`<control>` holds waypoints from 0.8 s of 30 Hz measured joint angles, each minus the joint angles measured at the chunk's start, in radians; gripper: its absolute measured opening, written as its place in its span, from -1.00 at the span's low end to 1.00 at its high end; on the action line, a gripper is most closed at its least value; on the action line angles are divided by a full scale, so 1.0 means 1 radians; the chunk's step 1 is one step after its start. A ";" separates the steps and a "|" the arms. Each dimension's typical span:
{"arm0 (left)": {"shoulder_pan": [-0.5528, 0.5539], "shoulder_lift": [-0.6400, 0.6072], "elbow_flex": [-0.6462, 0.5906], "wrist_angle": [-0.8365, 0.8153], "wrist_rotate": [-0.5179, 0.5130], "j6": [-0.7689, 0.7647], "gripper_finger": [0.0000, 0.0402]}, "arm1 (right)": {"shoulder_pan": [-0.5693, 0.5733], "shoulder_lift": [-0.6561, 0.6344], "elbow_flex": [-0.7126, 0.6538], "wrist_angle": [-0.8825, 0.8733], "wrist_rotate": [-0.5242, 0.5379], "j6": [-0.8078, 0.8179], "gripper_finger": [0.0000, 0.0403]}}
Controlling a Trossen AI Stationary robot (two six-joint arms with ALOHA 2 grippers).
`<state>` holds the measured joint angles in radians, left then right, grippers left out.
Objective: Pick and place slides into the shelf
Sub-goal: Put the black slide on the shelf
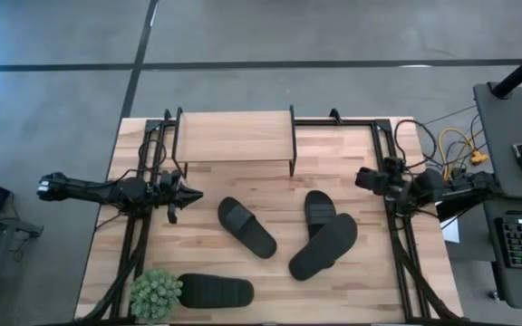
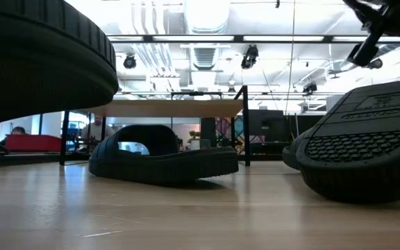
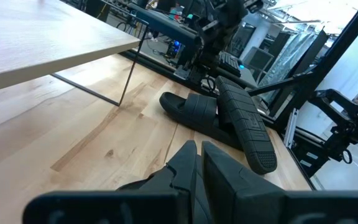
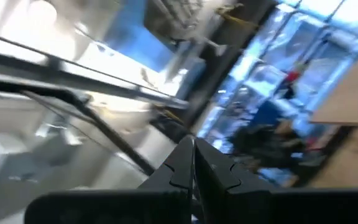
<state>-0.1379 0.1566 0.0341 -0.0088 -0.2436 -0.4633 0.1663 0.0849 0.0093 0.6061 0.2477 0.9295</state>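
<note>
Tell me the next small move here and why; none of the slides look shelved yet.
Probably swing the right gripper down toward the overlapping pair, and keep the left one shut and still. All four slides sit on the table and nothing shows on the shelf; both grippers are shut and empty. The right gripper is moving at the right edge, and that pair is the closest to it.

shelf (image 1: pixel 234 136) top bare, open table in front, slides (image 1: pixel 246 226) clutter centre, plant (image 1: pixel 156 293) blocks near-left corner
</note>
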 joint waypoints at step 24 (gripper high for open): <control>0.000 -0.002 -0.002 0.232 0.006 -0.002 -0.95 | 0.086 0.885 0.776 -1.205 -0.130 0.588 -0.96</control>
<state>-0.1379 0.1551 0.0326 0.2228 -0.2375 -0.4654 0.2522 0.9695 0.7854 -0.5984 0.1177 1.5176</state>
